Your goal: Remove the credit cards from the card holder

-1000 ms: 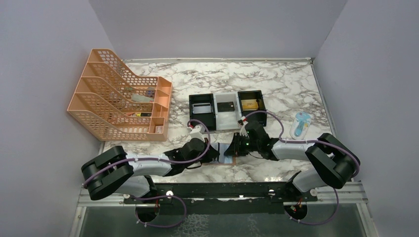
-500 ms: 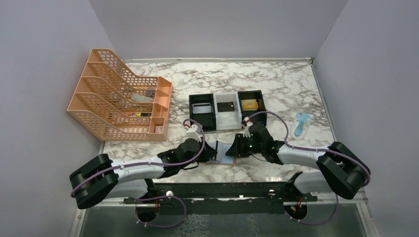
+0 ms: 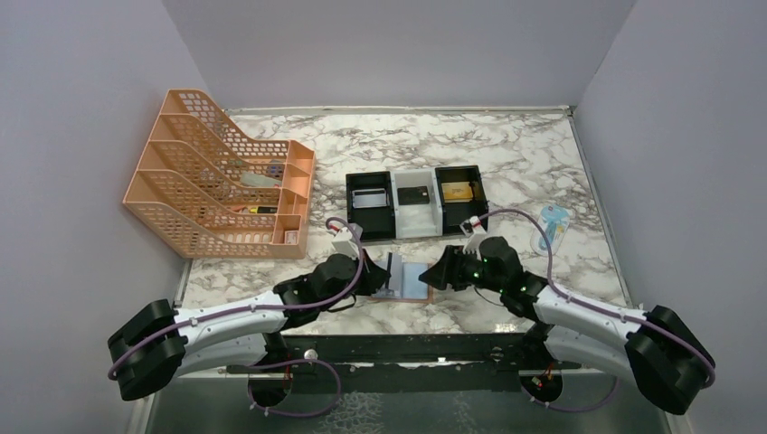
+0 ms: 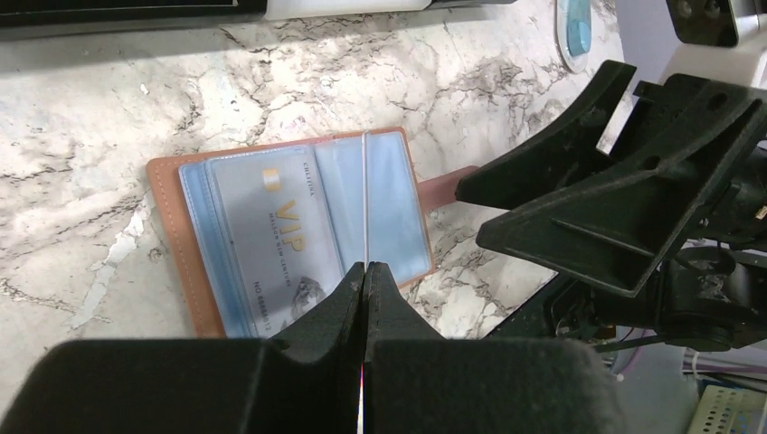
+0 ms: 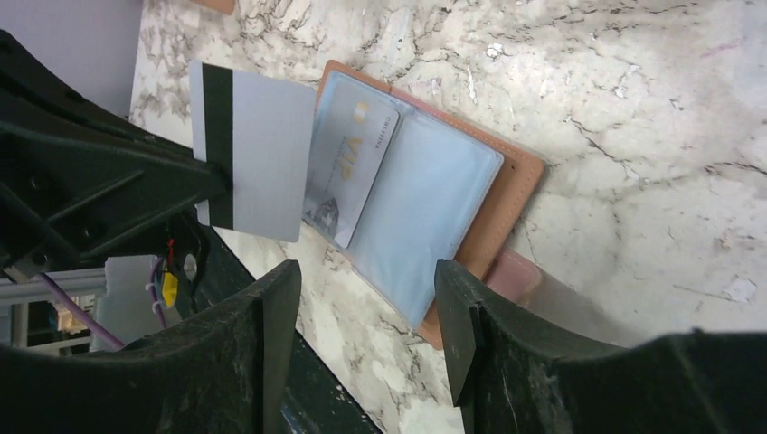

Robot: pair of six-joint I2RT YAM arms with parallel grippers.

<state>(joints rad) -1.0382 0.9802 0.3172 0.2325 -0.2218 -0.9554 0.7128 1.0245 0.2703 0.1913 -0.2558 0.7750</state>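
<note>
The card holder (image 3: 418, 283) lies open on the marble, tan leather outside, light-blue sleeves inside; it also shows in the left wrist view (image 4: 391, 208) and the right wrist view (image 5: 425, 217). A greyish-silver VIP credit card (image 4: 271, 231) sits in its left sleeve (image 5: 348, 163). My left gripper (image 4: 364, 268) is shut on another silver credit card (image 5: 262, 154) with a black stripe, held upright above the holder's left edge (image 3: 392, 269). My right gripper (image 5: 362, 330) is open and empty, just right of the holder (image 3: 435, 276), over its snap tab.
A black-and-white three-compartment tray (image 3: 416, 223) stands behind the holder, with a black card (image 3: 414, 194) in the middle and a gold one (image 3: 458, 191) on the right. An orange mesh file rack (image 3: 217, 185) is far left. A blue-white packet (image 3: 550, 226) lies right.
Both arms have risen a little above the holder. The left gripper has pulled the striped silver card out; the open holder now lies uncovered.
</note>
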